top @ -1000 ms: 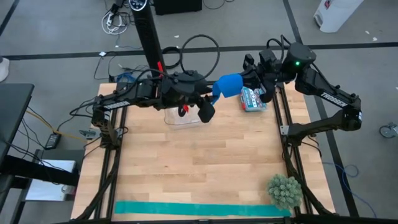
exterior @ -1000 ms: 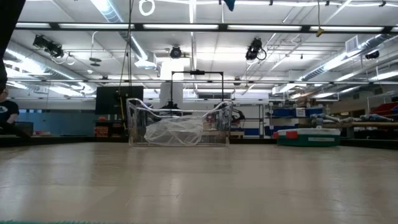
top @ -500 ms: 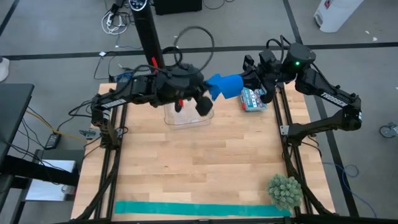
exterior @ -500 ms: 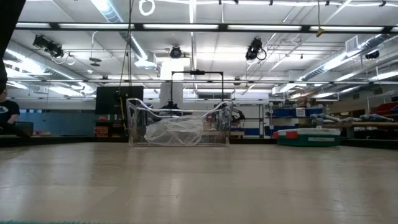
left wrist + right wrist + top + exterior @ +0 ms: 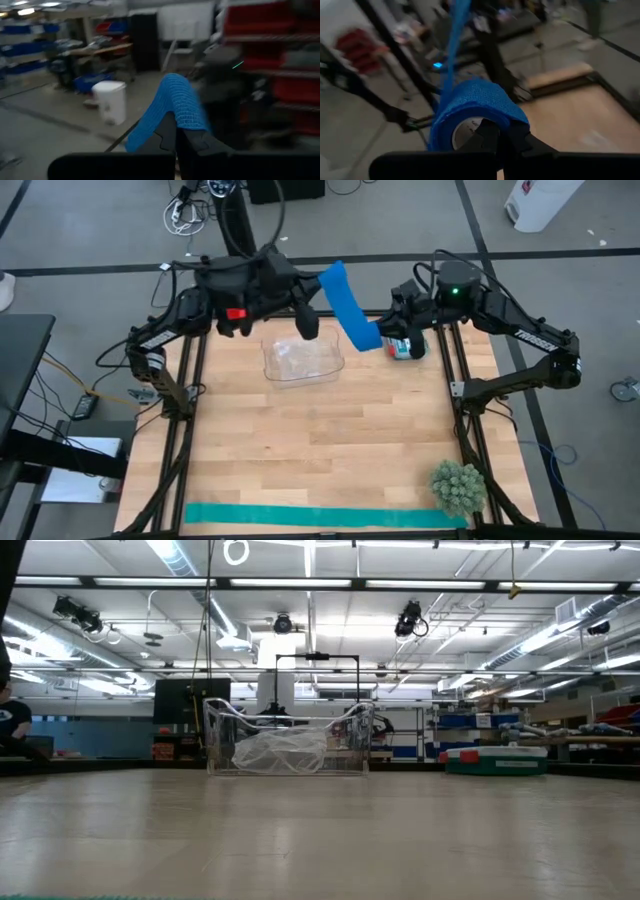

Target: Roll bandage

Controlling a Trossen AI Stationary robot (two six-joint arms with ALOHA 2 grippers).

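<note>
The royal-blue bandage is part roll, part strip. The roll (image 5: pixel 371 336) (image 5: pixel 470 107) hangs above the table's far right, with my right gripper (image 5: pixel 390 338) (image 5: pixel 501 134) shut on it. From the roll a strip (image 5: pixel 345 298) (image 5: pixel 456 30) runs straight up and away to its free end (image 5: pixel 177 102), on which my left gripper (image 5: pixel 322 280) (image 5: pixel 175 132) is shut, high over the far edge. The low view shows neither gripper. My left gripper pinches the strip's free end (image 5: pixel 184 120) between its two shut fingers, which point level. The strip folds over the fingertips and runs on taut toward the roll, clear of the table. My right gripper holds the roll at its open end face, beside the white core (image 5: pixel 466 131). The fingers themselves hide whether one sits inside the core. The roll is lifted clear of the table, its blue winding (image 5: pixel 480 100) arching over the fingertips.
A clear container (image 5: pixel 303 360) (image 5: pixel 288 745) with crumpled plastic inside stands at the far middle. A teal-and-white packet (image 5: pixel 407 348) lies below the roll. A teal-green strip (image 5: pixel 325 517) lies along the near edge, and a spiky green ball (image 5: pixel 458 486) sits at the near right.
My left gripper has risen and drawn back toward the table's far left with the bandage's free end. The strip, a short flap on the roll before, is now pulled out into a long taut length. My right gripper has tipped downward a little, and the roll stays with it.
</note>
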